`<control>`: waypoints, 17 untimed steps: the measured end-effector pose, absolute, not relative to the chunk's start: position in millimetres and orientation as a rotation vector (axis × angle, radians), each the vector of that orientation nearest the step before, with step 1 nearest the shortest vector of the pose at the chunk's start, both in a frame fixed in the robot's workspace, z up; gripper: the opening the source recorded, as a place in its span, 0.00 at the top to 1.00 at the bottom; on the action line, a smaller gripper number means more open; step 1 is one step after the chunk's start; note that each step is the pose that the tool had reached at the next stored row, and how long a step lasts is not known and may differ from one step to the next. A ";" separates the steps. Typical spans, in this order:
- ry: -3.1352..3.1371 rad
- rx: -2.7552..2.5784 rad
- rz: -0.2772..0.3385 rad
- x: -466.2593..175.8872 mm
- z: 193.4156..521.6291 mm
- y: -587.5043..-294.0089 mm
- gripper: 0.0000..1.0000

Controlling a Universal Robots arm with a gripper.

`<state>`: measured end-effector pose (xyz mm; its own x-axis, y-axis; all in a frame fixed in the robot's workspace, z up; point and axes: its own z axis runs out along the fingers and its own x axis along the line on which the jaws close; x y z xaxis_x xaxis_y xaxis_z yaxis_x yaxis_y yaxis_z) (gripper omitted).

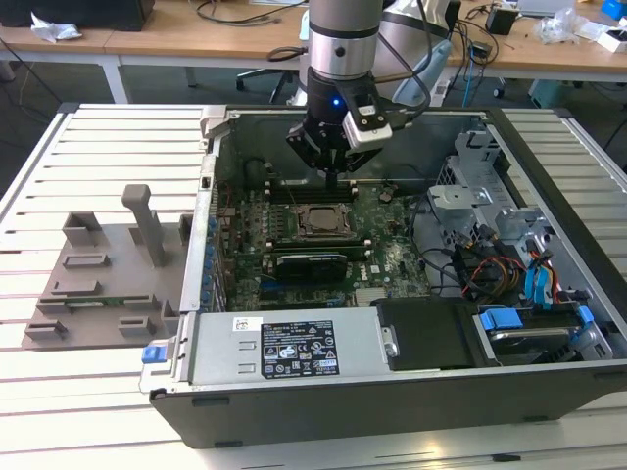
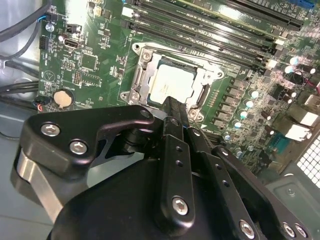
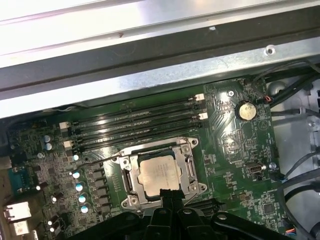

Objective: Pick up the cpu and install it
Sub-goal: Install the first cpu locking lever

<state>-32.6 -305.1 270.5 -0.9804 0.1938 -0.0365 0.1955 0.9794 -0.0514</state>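
Hovering inside an open PC case (image 1: 411,392), my gripper (image 1: 340,176) hangs w/ black fingers pressed together, holding nothing, above the green motherboard (image 3: 235,165). The cpu (image 3: 159,175), a flat square chip w/ matte silver-grey top and thin pale edge, sits seated in its metal socket frame (image 3: 192,162), just beside the long dark memory slots (image 3: 135,122). In the second wrist view the fingertips (image 2: 176,107) overlap the cpu's (image 2: 172,82) near edge; contact can't be told. A grey plastic tray (image 1: 98,274) lies outside the case, on the exterior view's left.
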 end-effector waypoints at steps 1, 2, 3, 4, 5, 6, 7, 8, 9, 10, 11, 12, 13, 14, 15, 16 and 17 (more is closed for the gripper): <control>3.095 0.298 -0.085 -32.6 270.5 -305.1 0.90; 3.095 0.290 -0.085 -32.5 270.5 -305.1 0.90; 3.096 0.284 -0.085 -32.6 270.5 -305.1 0.90; 3.096 0.279 -0.085 -32.6 270.6 -305.1 0.90; 3.097 0.266 -0.084 -32.6 270.5 -305.1 0.90; 3.098 0.258 -0.084 -32.6 270.5 -305.1 0.90; 3.098 0.253 -0.084 -32.6 270.5 -305.1 0.90; 3.098 0.244 -0.084 -32.6 270.5 -305.1 0.90; 3.099 0.238 -0.084 -32.6 270.5 -305.1 0.90; 3.099 0.227 -0.084 -32.6 270.5 -305.1 0.90; 3.100 0.219 -0.084 -32.6 270.5 -305.1 0.90; 3.100 0.213 -0.084 -32.6 270.5 -305.1 0.90; 3.100 0.207 -0.083 -32.6 270.5 -305.1 0.90; 3.101 0.202 -0.083 -32.6 270.5 -305.1 0.90; 3.101 0.187 -0.083 -32.6 270.5 -305.1 0.90; 3.102 0.176 -0.083 -32.6 270.5 -305.1 0.90; 3.102 0.168 -0.083 -32.6 270.5 -305.1 0.90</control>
